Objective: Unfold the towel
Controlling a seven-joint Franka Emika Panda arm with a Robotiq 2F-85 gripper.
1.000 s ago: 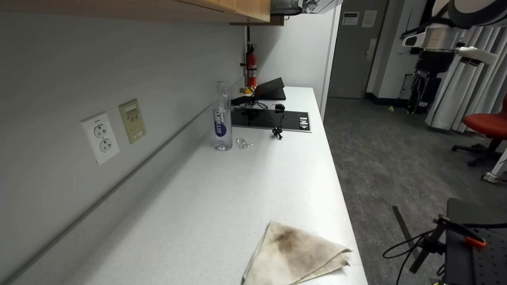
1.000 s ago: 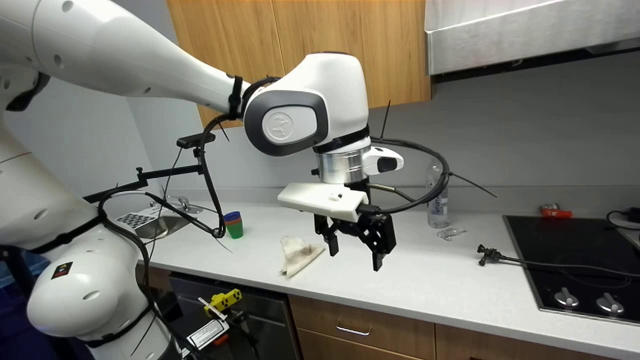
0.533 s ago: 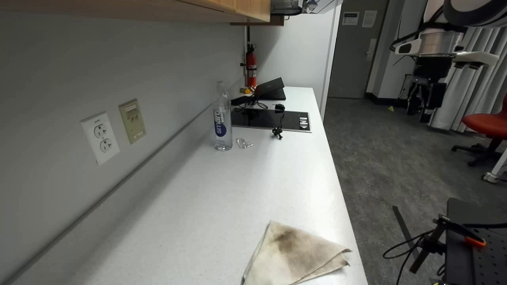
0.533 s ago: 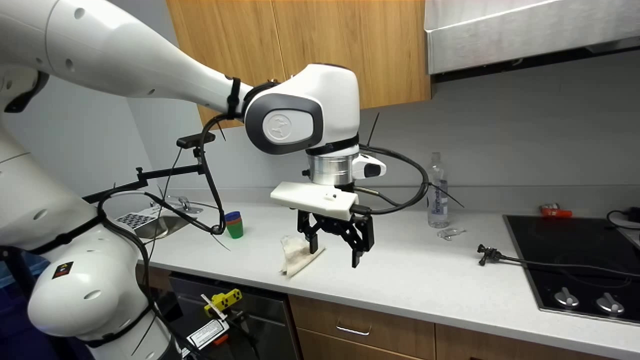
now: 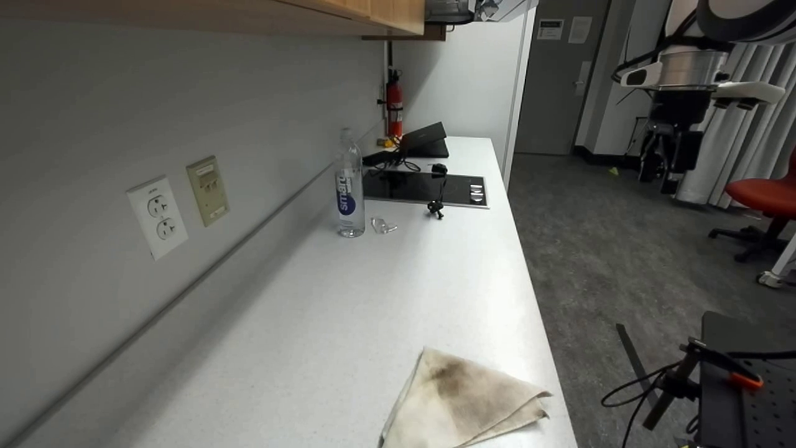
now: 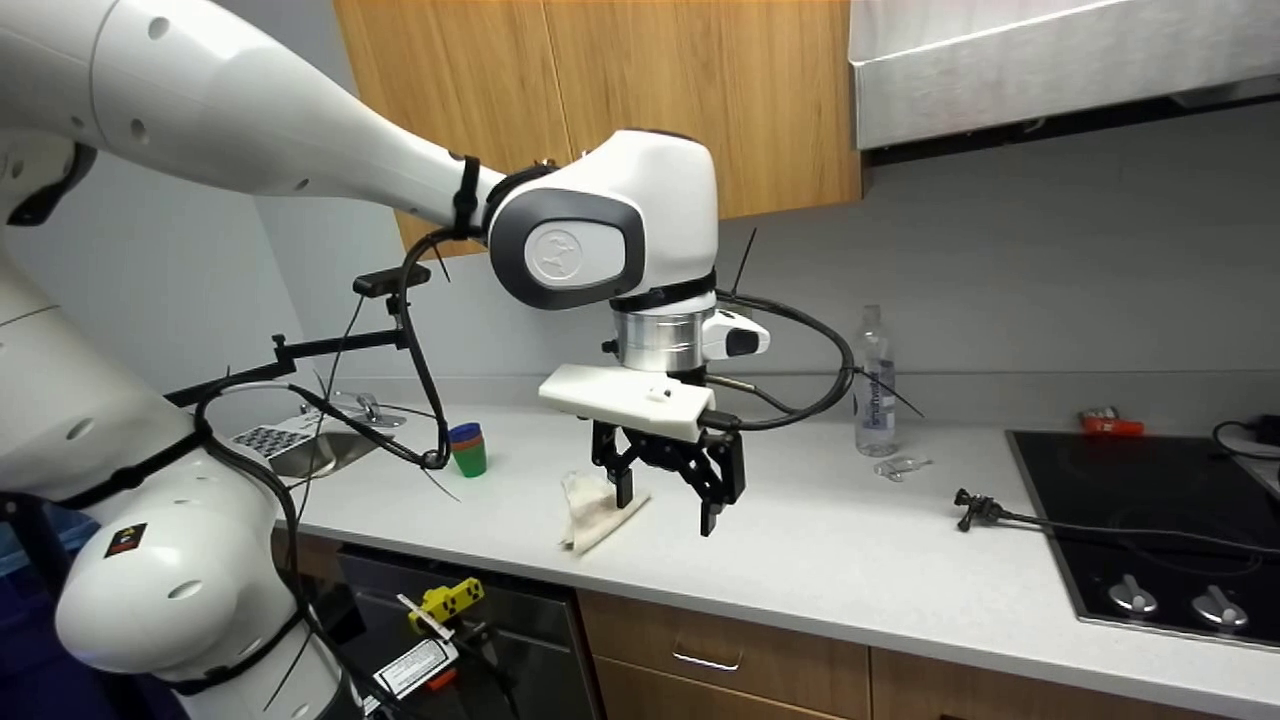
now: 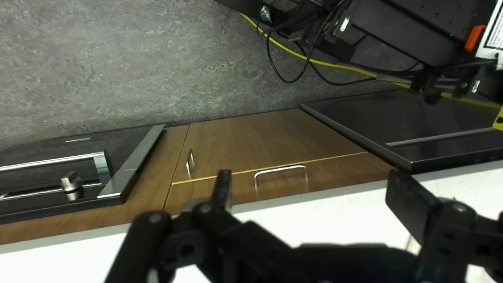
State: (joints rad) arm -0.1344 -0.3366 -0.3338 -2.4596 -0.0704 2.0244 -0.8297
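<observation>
The towel (image 5: 466,398) is a cream cloth with a dark brown stain. It lies folded on the white counter (image 5: 373,311), near its front edge, with layered edges at one corner. It also shows in an exterior view (image 6: 592,515), partly behind a finger of my gripper. My gripper (image 6: 665,510) is open and empty, held in the air above counter height and in front of the towel. In the wrist view my gripper (image 7: 310,184) has its fingers wide apart with nothing between them. Only a small beige piece of the towel (image 7: 413,247) shows there, beside the right finger.
A clear water bottle (image 6: 876,400) stands by the back wall, with a small clear object (image 6: 900,467) beside it. Stacked cups (image 6: 467,450) stand near the sink. A black cooktop (image 6: 1150,500) and a cabled black mount (image 6: 980,508) are farther along. Wooden cabinets (image 6: 780,100) hang above.
The arm has moved left and slightly down in an exterior view, bringing the gripper nearer the towel in that picture. It has barely moved in the last half second. The towel has not moved.
</observation>
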